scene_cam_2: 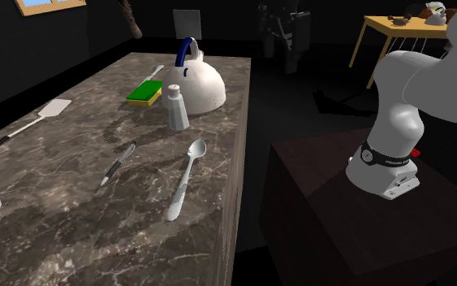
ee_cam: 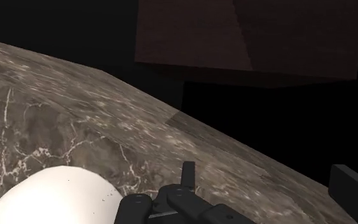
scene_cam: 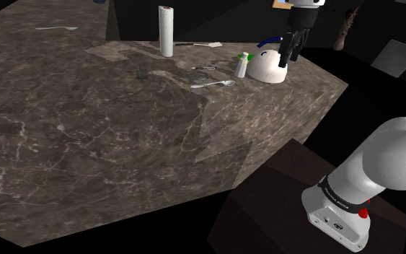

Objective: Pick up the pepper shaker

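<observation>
The arm (scene_cam: 381, 162) was white and rounded, with a black band (scene_cam: 342, 193), a small red button (scene_cam: 363, 213) and a black claw (scene_cam: 288, 60).

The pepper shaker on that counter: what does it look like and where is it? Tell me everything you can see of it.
The pepper shaker is a small, plain whitish bottle, wider at the base and narrowing to a rounded cap. It stands upright on the dark marbled countertop, close beside the white kettle; whether they touch is unclear. In the second exterior view a green-and-yellow sponge lies behind it and a spoon in front. Nothing holds it: the open gripper hangs above the kettle.
</observation>
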`<state>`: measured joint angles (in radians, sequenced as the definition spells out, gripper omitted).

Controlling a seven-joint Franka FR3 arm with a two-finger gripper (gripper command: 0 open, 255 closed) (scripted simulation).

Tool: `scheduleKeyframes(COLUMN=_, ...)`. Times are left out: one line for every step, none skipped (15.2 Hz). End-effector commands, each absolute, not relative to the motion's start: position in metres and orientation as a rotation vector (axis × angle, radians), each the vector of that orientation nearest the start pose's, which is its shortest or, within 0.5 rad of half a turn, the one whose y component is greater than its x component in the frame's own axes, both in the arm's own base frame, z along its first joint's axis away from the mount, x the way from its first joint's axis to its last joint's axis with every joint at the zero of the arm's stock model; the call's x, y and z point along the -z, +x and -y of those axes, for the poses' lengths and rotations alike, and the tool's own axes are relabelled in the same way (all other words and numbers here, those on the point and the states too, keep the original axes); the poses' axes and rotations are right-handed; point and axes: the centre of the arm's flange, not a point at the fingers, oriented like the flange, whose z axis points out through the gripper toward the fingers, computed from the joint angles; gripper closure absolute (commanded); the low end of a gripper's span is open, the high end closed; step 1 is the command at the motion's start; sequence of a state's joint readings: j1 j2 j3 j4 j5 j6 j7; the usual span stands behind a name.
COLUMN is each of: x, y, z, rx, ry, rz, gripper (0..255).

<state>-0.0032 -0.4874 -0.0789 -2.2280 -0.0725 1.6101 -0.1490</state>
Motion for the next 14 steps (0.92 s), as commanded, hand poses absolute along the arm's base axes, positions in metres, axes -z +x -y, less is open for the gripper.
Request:
scheduleKeyframes(x=-0.545, y=0.415, z=0.051, rx=-0.204, ry=-3.159, rz=0.126, gripper=0)
scheduleKeyframes(x=-0.543, y=0.427, z=0.054, rx=-0.201, ry=-3.162, rz=0.121, gripper=0)
scheduleKeyframes(x=-0.540, y=0.439, z=0.058, rx=-0.197, ry=-3.165, rz=0.115, gripper=0)
scheduleKeyframes(x=-0.538, y=0.451, z=0.061, rx=-0.193, ry=-3.168, rz=0.110, gripper=0)
scheduleKeyframes(x=-0.536, y=0.464, z=0.065, rx=-0.189, ry=-3.171, rz=0.105, gripper=0)
scheduleKeyframes(x=-0.534, y=0.476, z=0.068, rx=-0.186, ry=-3.174, rz=0.100, gripper=0)
scheduleKeyframes(x=-0.532, y=0.488, z=0.072, rx=-0.182, ry=-3.177, rz=0.095, gripper=0)
scheduleKeyframes(x=-0.530, y=0.500, z=0.076, rx=-0.178, ry=-3.180, rz=0.090, gripper=0)
scheduleKeyframes(x=-0.528, y=0.512, z=0.079, rx=-0.174, ry=-3.183, rz=0.084, gripper=0)
scheduleKeyframes(x=-0.527, y=0.524, z=0.083, rx=-0.171, ry=-3.186, rz=0.079, gripper=0)
scheduleKeyframes(x=-0.525, y=0.536, z=0.087, rx=-0.167, ry=-3.189, rz=0.074, gripper=0)
scheduleKeyframes(x=-0.523, y=0.548, z=0.091, rx=-0.163, ry=-3.192, rz=0.069, gripper=0)
scheduleKeyframes(x=-0.521, y=0.560, z=0.095, rx=-0.159, ry=-3.195, rz=0.063, gripper=0)
scheduleKeyframes(x=-0.520, y=0.572, z=0.098, rx=-0.155, ry=-3.198, rz=0.058, gripper=0)
